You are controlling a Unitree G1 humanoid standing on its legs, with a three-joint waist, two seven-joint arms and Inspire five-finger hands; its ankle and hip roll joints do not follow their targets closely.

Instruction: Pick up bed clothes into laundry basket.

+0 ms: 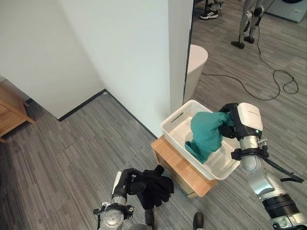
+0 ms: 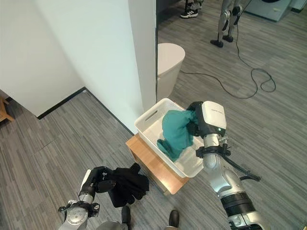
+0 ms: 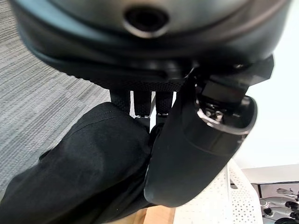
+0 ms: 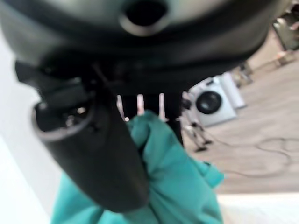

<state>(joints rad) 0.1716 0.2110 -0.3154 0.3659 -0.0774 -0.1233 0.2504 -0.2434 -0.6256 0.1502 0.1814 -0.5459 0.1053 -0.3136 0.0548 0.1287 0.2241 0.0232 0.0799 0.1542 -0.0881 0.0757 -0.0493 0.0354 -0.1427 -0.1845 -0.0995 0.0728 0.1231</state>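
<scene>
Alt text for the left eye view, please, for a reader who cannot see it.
The right hand grips a teal cloth that hangs into a white basket set on a low wooden stand by a white wall. Nearer the camera, the left hand holds a black cloth above the grey floor.

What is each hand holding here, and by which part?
Right hand grips the teal cloth by its upper bunched end over the white basket. Left hand holds the black cloth by one bunched edge.
</scene>
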